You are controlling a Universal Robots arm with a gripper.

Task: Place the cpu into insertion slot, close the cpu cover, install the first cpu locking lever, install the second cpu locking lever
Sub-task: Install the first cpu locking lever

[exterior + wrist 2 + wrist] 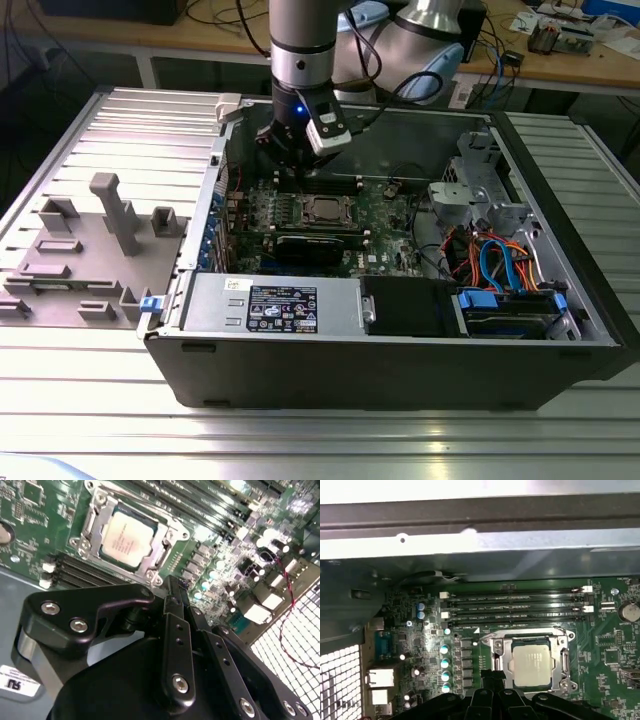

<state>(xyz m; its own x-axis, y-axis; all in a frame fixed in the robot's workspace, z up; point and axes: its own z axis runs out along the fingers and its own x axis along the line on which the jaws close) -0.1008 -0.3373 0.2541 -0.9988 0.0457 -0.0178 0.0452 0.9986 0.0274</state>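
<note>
Seated flat in the insertion slot (80, 542) on the green board, silver top up: the cpu (127, 535), with the cpu cover (94, 519) apparently down around it as a silvery window frame. Hard to judge, from these angles, the latching of either locking lever. Just beside that socket, at one corner and a little above the board: the pincer (174, 587), narrow, dark fingers together at a single tip, holding nothing. Key relation, as a judgement: socket directly ahead of the pincer tip in the first wrist view, nearest corner almost under it, memory slots (515, 607) well beyond on the socket's far side. In the exterior view, poised over the socket's side toward the exterior view's left, inside the open computer case (400, 340) on the bench (300, 440). Square socket, so no real long axis; edges running parallel to the memory slots, and the pincer tip off the edge nearer the rear ports (380, 672) rather than over the chip itself.
</note>
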